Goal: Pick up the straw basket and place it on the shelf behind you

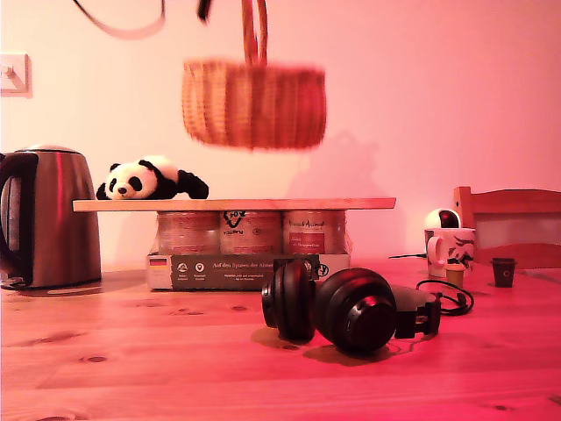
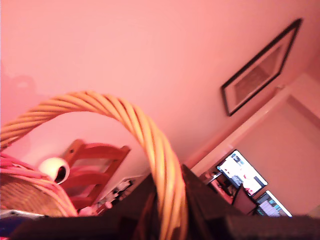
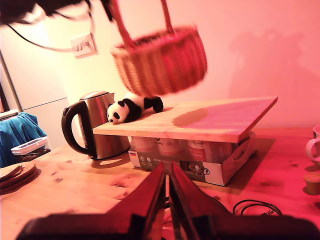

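The straw basket point(image 1: 254, 103) hangs in the air above the shelf point(image 1: 232, 204), blurred and clear of it. Its twisted handle point(image 2: 155, 150) runs between the dark jaws of my first gripper point(image 2: 167, 200), which is shut on it. In the exterior view that gripper is cut off above the frame. The second wrist view shows the basket point(image 3: 160, 60) tilted over the shelf point(image 3: 215, 117), near the plank's panda end. My second gripper point(image 3: 167, 172) is shut with nothing in it, low over the tabletop, in front of the shelf.
A toy panda point(image 1: 149, 180) lies on the shelf at the exterior view's left end. A carton of jars point(image 1: 250, 250) props the plank. A kettle point(image 1: 48, 215) stands at the exterior view's left; black headphones point(image 1: 342, 307), a mug point(image 1: 451, 246) and a chair point(image 1: 508, 219) are toward its right.
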